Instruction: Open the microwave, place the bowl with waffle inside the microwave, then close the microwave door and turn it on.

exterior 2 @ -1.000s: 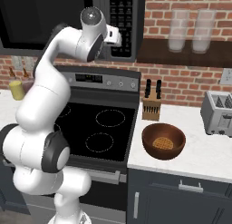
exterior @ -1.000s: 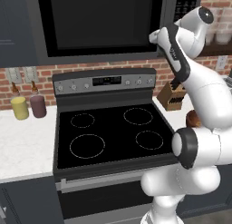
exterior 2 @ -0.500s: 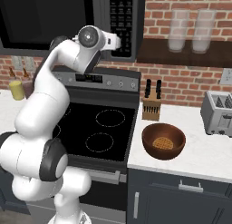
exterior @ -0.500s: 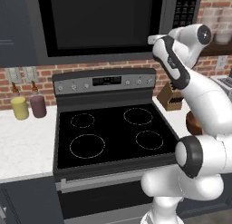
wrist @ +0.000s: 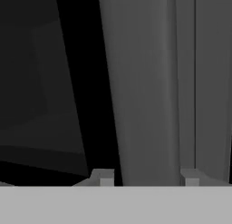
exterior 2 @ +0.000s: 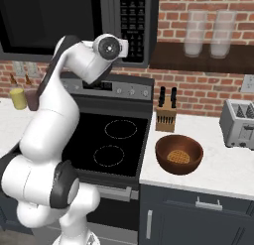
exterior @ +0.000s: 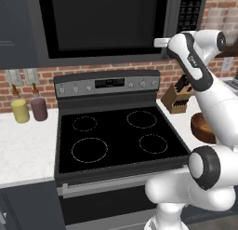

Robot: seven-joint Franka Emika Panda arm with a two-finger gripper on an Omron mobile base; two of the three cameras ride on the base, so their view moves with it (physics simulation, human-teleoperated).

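The microwave [exterior: 173, 10] hangs above the stove, its door [exterior: 107, 24] shut and the black keypad [exterior: 188, 12] on the right. My gripper [exterior: 158, 42] is raised to the door's lower right corner, by the seam with the keypad [exterior 2: 133, 21]. In the hand view the gripper [wrist: 147, 177] is open, its fingertips [wrist: 103, 177] set either side of a grey upright strip, with black glass to the left. The reddish-brown bowl [exterior 2: 178, 170] stands on the counter right of the stove with a waffle [exterior 2: 177, 156] in it. The arm partly hides the bowl [exterior: 201, 127] in the left base view.
Below the microwave lies the black-topped stove [exterior: 116, 136]. A knife block [exterior 2: 165, 117] stands behind the bowl, and a toaster [exterior 2: 240, 122] is at the far right. Two bottles [exterior: 29, 109] sit on the left counter. A shelf holds glass jars [exterior 2: 208, 33].
The wrist and forearm have dropped lower and swung to the right, while the gripper stays near the door's lower right corner. The bowl has not moved.
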